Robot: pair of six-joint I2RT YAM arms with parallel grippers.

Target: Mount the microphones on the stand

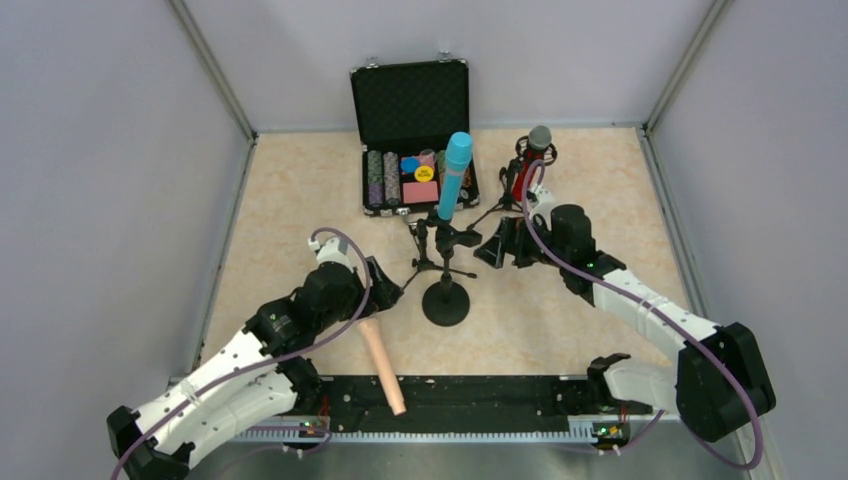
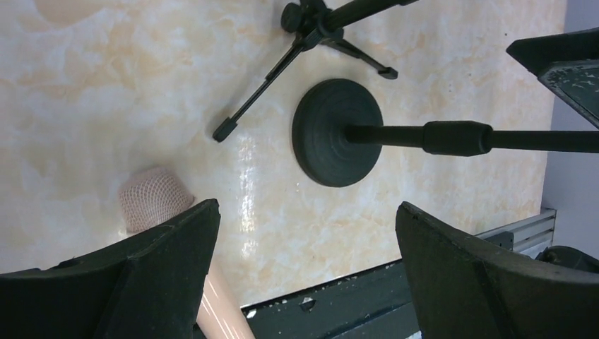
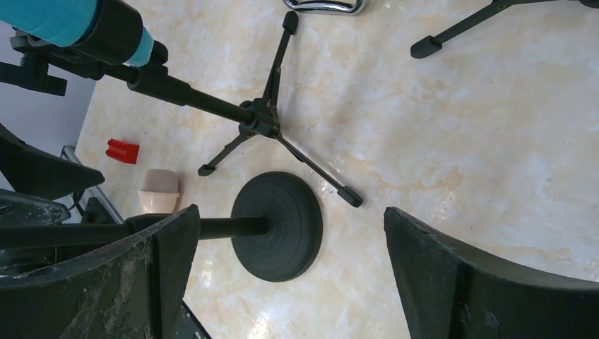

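Behind the blue microphone (image 1: pixel 454 178), a yellow disc's (image 1: pixel 424 173) print is illegible.

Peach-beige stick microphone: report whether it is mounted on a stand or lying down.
Lying down, unmounted. The peach-beige stick microphone rests flat on the marble-patterned table, its mesh head beside the open left gripper, held by nothing.
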